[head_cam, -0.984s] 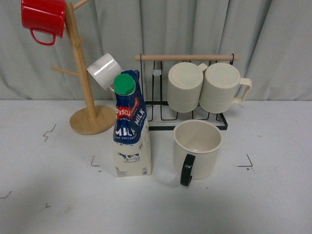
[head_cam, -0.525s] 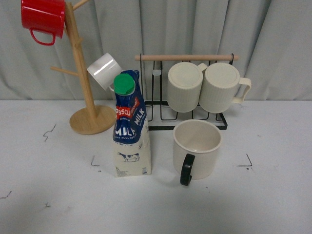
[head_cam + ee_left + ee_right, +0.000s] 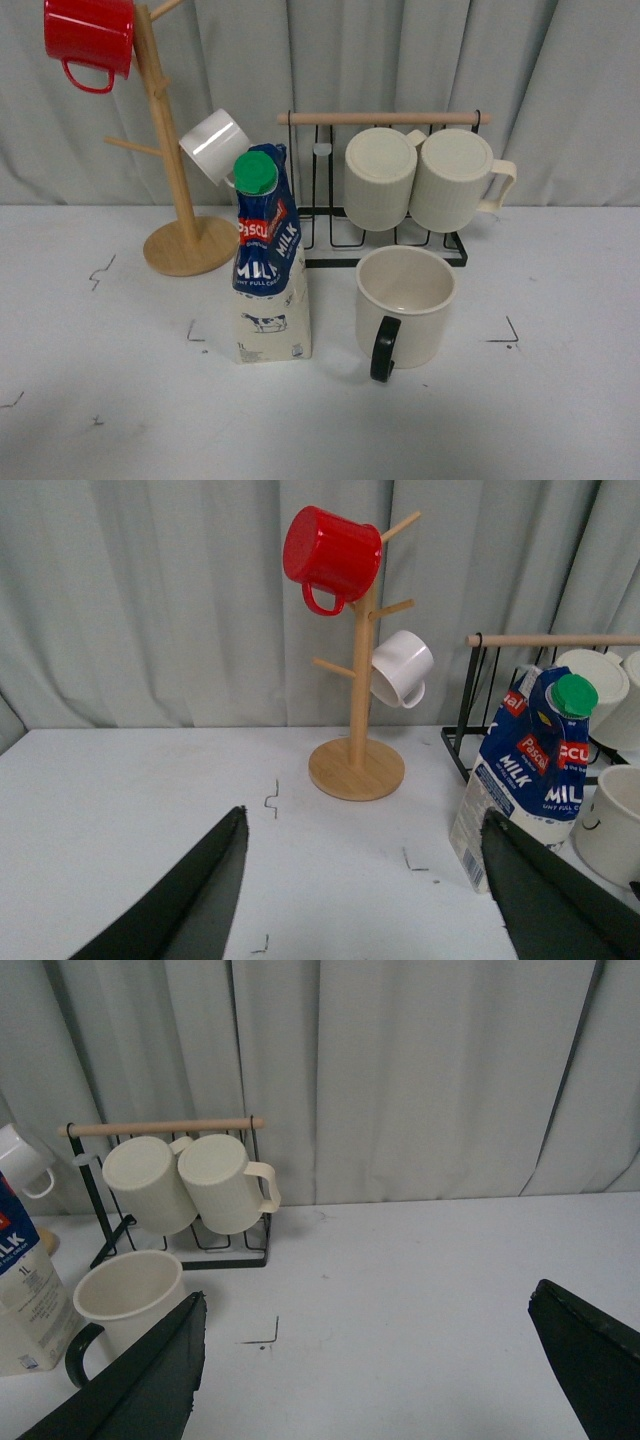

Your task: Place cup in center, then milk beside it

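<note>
Grey curtain backs the white surface (image 3: 100, 400). I see the milk (image 3: 270, 270) upright just left of the cup (image 3: 405, 300), rack (image 3: 385, 190) behind, mug tree (image 3: 170, 150) rear-left. Left fingers (image 3: 200, 900) and right fingers (image 3: 130, 1390) are spread apart, empty, short of both items.

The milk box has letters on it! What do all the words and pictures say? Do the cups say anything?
"MILK" in white, on the blue part of the milk carton.
"Pascual", only partly showing, on its red band.
"1L" near its base, in the right wrist view.
Small print under "MILK": too blurred to read.
Cow drawing on its white base.
Small black smiley face on the cup.
No words on the other mugs.
</note>
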Tool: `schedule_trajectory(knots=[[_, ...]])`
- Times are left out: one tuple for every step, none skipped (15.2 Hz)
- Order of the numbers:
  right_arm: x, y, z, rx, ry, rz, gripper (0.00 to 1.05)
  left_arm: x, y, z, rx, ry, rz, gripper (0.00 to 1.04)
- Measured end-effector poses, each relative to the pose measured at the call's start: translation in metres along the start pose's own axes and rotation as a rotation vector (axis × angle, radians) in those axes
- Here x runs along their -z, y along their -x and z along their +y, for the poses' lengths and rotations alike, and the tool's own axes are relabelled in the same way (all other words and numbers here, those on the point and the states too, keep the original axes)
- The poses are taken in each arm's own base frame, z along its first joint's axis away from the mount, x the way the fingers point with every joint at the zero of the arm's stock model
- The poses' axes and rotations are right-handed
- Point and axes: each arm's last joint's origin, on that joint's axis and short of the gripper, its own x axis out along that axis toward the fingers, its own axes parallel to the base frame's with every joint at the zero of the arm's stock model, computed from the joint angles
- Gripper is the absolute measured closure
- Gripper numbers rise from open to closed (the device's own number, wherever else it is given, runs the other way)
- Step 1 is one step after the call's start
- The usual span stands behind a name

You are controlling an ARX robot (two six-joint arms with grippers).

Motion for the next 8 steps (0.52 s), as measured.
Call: schedule_trajectory(knots=[[0.0000,0.0000,0.0000,0.000,0.000,0.000,0.06,0.0000,0.0000,0.0000,0.000,0.000,0.000,0.29],[0.0000,0.0000,0.0000,0.000,0.000,0.000,0.06,0.0000,0.0000,0.0000,0.000,0.000,0.000,0.25],[0.0000,0.0000,0.0000,0.000,0.000,0.000,0.06,0.0000,0.0000,0.0000,0.000,0.000,0.000,0.22],[0.0000,0.0000,0.0000,0.000,0.000,0.000,0.06,0.0000,0.0000,0.0000,0.000,0.000,0.000,0.14],[0.0000,0.0000,0.0000,0.000,0.000,0.000,0.06,0.0000,0.0000,0.0000,0.000,0.000,0.000,0.05],[0.0000,0.0000,0.0000,0.000,0.000,0.000,0.06,0.0000,0.0000,0.0000,0.000,0.000,0.000,0.07],[0.0000,0.0000,0.0000,0.000,0.000,0.000,0.06,0.0000,0.0000,0.0000,0.000,0.000,0.000,0.07],[0.0000,0.0000,0.0000,0.000,0.000,0.000,0.06,0.0000,0.0000,0.0000,0.000,0.000,0.000,0.07]])
